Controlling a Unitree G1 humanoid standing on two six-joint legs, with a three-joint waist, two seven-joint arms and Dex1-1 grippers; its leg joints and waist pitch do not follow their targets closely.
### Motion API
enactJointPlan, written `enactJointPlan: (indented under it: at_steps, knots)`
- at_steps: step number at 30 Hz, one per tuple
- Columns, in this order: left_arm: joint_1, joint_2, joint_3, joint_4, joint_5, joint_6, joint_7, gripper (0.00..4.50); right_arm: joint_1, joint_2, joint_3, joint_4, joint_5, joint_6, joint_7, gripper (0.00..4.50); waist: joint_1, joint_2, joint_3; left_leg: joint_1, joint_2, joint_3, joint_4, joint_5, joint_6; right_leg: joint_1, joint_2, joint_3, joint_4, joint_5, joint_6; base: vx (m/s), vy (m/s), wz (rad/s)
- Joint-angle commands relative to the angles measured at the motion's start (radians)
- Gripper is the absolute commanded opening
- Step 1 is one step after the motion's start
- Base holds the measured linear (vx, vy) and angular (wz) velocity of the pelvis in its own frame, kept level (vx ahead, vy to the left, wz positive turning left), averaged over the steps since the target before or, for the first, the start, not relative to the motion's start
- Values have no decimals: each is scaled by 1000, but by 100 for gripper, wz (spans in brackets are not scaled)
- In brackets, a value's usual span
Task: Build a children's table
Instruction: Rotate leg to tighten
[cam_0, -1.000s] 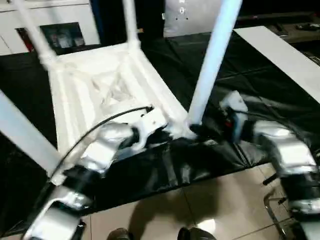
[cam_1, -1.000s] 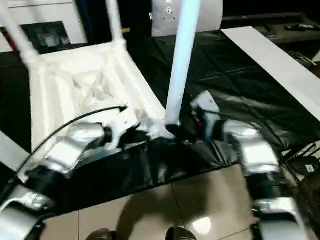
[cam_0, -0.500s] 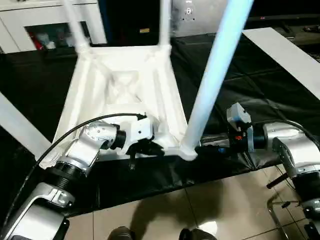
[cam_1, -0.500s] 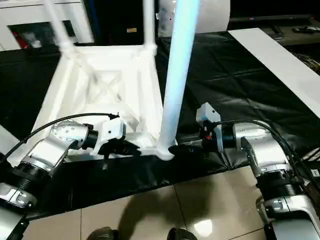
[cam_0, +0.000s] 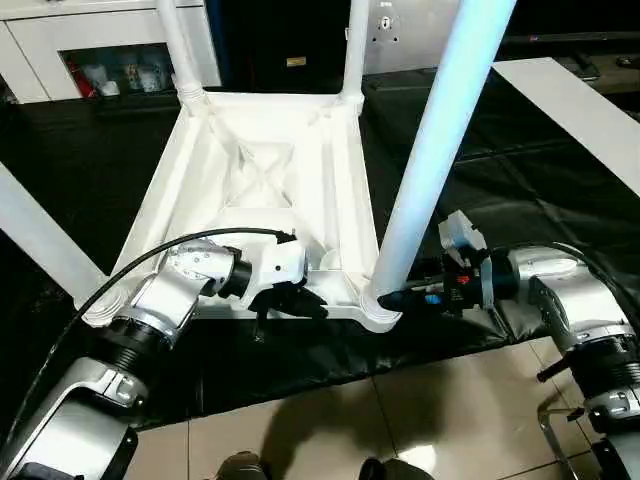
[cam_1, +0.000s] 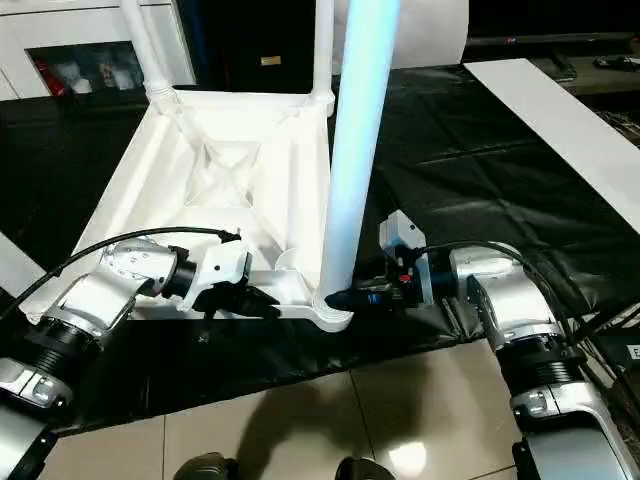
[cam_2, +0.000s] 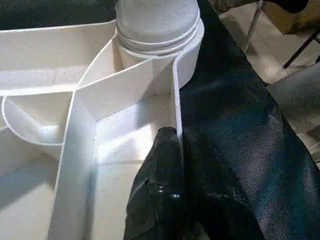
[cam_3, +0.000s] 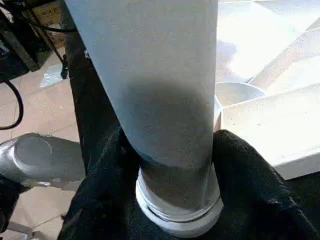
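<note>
Black sheet (cam_0: 520, 180) spread over a workbench, beige tiles (cam_0: 450, 410) below its near edge, white cabinet (cam_0: 90, 50) with glass doors behind. On the sheet, upside down, the table (cam_0: 265, 190), ribbed underside facing up, legs standing upward from the corner sockets. At the left, left end effector (cam_0: 290, 298) clamped on the near rim (cam_2: 176, 107) of the table, one finger (cam_2: 162, 165) inside the rim and the other outside, close to the near right socket. Just beside, near right leg (cam_0: 435, 150) rising tall and upright from its socket. At the right, right end effector (cam_1: 345, 297) closed around the base of that leg, a finger (cam_3: 245, 175) on each side.
</note>
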Motion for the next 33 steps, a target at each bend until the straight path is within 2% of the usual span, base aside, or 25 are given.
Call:
enactJointPlan:
  at_steps: [1,3,4,5,6,8,9,10,11,12,13,14,16,17,19,20,21,22,23,24,27,29,30,31,33]
  knots:
    - [-6,-7,-36,10,20,-5,-21,0,-2,4,20,-11,13,18,34,196,-5,-2,-87,2,47,2,-59,54,163,73,-67,67,-51,-42,-289,0,0,0]
    - [0,-8,-29,3,19,20,-9,0,14,2,23,-30,20,28,40,195,-5,-2,-88,2,47,2,-59,63,165,73,-66,67,-49,-29,-290,0,0,0]
    - [16,-12,-17,-23,15,80,22,0,43,5,25,-83,42,91,25,194,-5,-2,-87,2,47,2,-59,67,167,72,-66,68,-48,-23,-293,0,0,0]
    - [17,-12,-17,-25,15,83,23,0,44,6,25,-85,42,93,23,193,-4,-3,-88,4,49,2,-59,77,169,73,-65,69,-47,-11,-294,0,0,0]
    - [30,-20,-8,-52,10,135,53,0,61,23,23,-110,36,125,-32,193,-4,-4,-87,3,49,2,-58,85,176,71,-66,69,-46,-6,-296,0,0,0]
    - [38,-35,4,-76,5,185,89,0,71,50,17,-122,24,162,-107,193,-7,-5,-82,1,48,2,-63,51,159,73,-68,68,-55,-73,-281,0,0,0]
    - [46,-61,19,-105,-4,247,137,0,82,93,7,-138,13,203,-204,193,-12,-11,-77,0,48,4,-67,34,146,72,-68,70,-60,-104,-273,0,0,0]
    - [49,-73,25,-116,-8,271,157,0,86,112,3,-144,9,216,-243,193,-15,-6,-64,3,46,6,-75,-44,106,69,-68,68,-78,-231,-243,0,0,0]
    - [51,-95,35,-126,-11,297,192,0,86,146,-7,-146,3,236,-304,193,-16,-6,-61,8,42,6,-78,-92,83,69,-69,67,-89,-314,-218,0,0,0]
    - [48,-141,53,-126,-8,329,269,0,81,212,-29,-136,-8,263,-419,193,-23,-11,-59,10,34,4,-81,-143,45,73,-70,65,-102,-436,-168,-50,-2,-5]
    - [46,-150,56,-125,-7,335,284,0,80,224,-33,-133,-10,267,-439,193,-34,-11,-57,10,32,2,-85,-153,22,71,-68,63,-108,-484,-136,-50,-2,-5]
    - [42,-168,63,-119,-5,346,315,0,76,247,-41,-126,-14,275,-479,193,-43,-12,-60,7,28,-1,-86,-158,14,76,-68,59,-114,-517,-105,0,0,0]
    - [31,-216,76,-107,7,389,393,0,61,317,-70,-97,-23,283,-589,193,-57,-13,-59,6,26,-1,-88,-167,21,71,-64,57,-121,-518,-90,0,0,0]
    - [22,-252,92,-105,13,427,454,0,48,359,-81,-76,-40,281,-667,193,-64,-4,-60,9,26,0,-86,-171,22,67,-63,59,-121,-510,-93,0,0,0]
    - [7,-301,113,-100,20,474,536,0,21,420,-104,-34,-61,277,-791,193,-73,-8,-60,10,21,-1,-84,-185,17,66,-60,52,-126,-531,-89,0,0,0]
    - [-10,-337,128,-90,23,492,594,0,-14,472,-134,20,-66,262,-890,193,-80,-6,-59,9,19,0,-84,-187,20,62,-60,54,-128,-539,-86,0,0,0]
    - [-10,-337,128,-90,23,492,594,0,-14,472,-134,20,-66,262,-890,193,-84,-5,-58,9,18,-1,-83,-193,20,61,-60,51,-129,-547,-86,0,0,0]
    - [-18,-355,137,-85,27,500,621,0,-32,496,-150,47,-68,253,-934,193,-85,-7,-63,8,17,-3,-83,-191,25,66,-59,49,-131,-545,-76,0,0,0]
    - [-26,-369,142,-80,30,501,639,0,-45,516,-167,73,-57,232,-948,193,-87,-4,-64,10,20,-1,-84,-181,34,62,-60,53,-129,-509,-88,0,0,0]
    - [-34,-383,146,-76,34,501,658,0,-58,534,-180,96,-49,209,-957,249,-89,-3,-66,6,23,-1,-83,-173,42,63,-61,55,-123,-463,-109,0,0,0]
    - [-40,-385,133,-73,44,486,652,0,-57,534,-175,106,-67,173,-966,269,-86,-1,-73,5,27,1,-82,-129,64,66,-58,60,-108,-338,-153,19,-3,2]
    - [-33,-371,119,-80,52,472,635,0,-39,517,-173,75,-75,174,-945,299,-83,-2,-78,1,28,4,-77,-63,92,71,-57,63,-94,-218,-198,0,0,0]
    - [-29,-365,116,-84,56,468,633,0,-30,505,-174,54,-76,175,-929,308,-81,-1,-78,0,28,4,-77,-54,97,72,-58,64,-92,-203,-205,0,0,0]
    - [-24,-358,112,-88,58,462,628,0,-22,491,-175,34,-77,177,-912,312,-76,4,-81,-1,27,4,-75,-30,110,75,-57,65,-86,-161,-213,0,0,0]
    - [-14,-346,107,-93,63,456,616,0,-13,450,-170,7,-75,170,-873,331,-74,0,-82,-3,28,4,-74,-8,130,78,-56,64,-82,-121,-229,0,0,0]
